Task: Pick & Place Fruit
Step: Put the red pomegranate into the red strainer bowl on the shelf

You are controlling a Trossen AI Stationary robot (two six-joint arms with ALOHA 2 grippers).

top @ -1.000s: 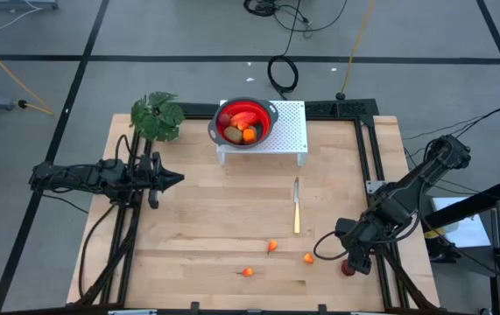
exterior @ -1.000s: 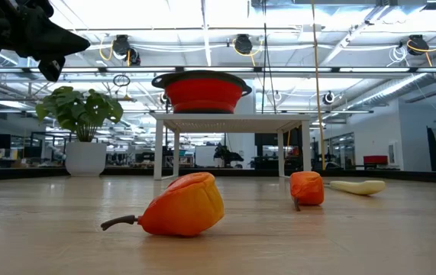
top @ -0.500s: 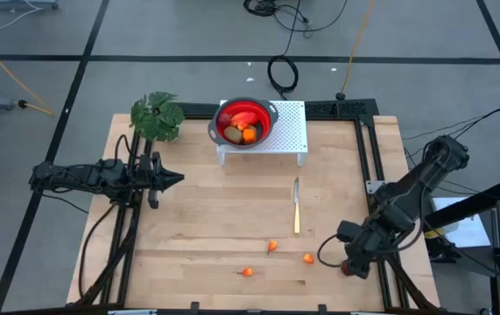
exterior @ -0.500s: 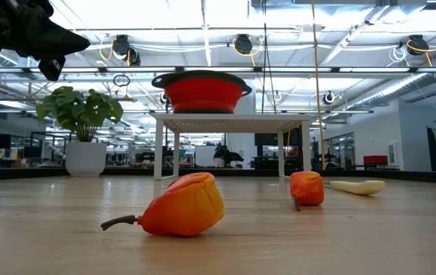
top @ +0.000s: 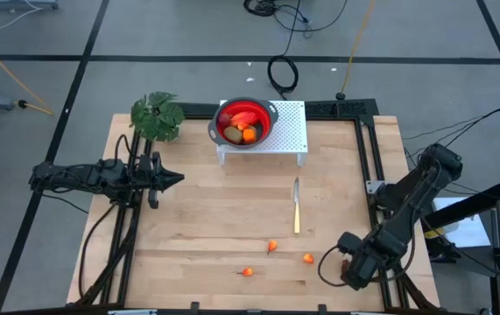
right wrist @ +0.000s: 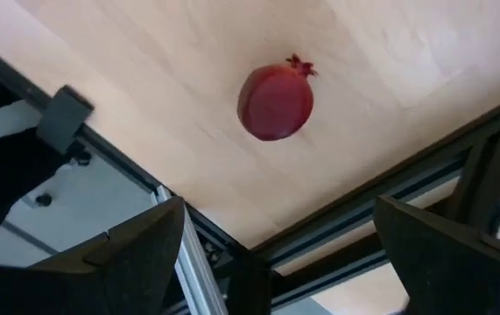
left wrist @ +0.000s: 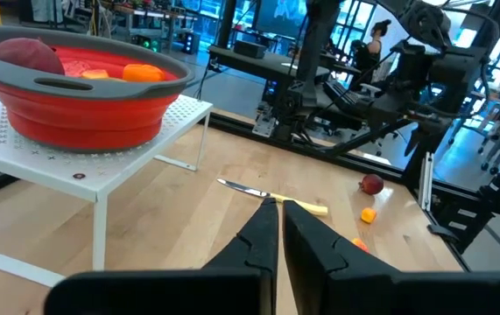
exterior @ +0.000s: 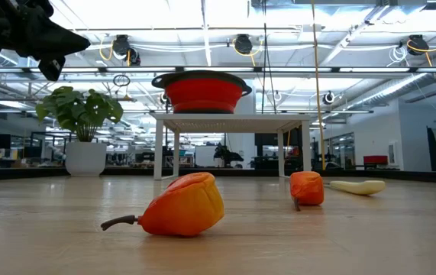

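The pale wood bench [top: 206,227] stands on grey floor crossed by dark lines; the low view looks into a hall with ceiling lights. The left claw [top: 172,179], fingers pressed together, hovers at the left side beside the leafy plant [top: 157,115]. A red colander [top: 245,122] holding fruit sits on a white rack [top: 289,131]. A knife [top: 297,206] lies lengthwise down the bench. Three orange fruits [top: 271,246] lie near the front edge. The right claw [top: 346,267], fingers spread, hangs above a pomegranate [right wrist: 275,100] by the front-right edge, its crown pointing away from the edge.

red bowl [left wrist: 74,92] on white stand [left wrist: 101,166], knife [left wrist: 271,197]
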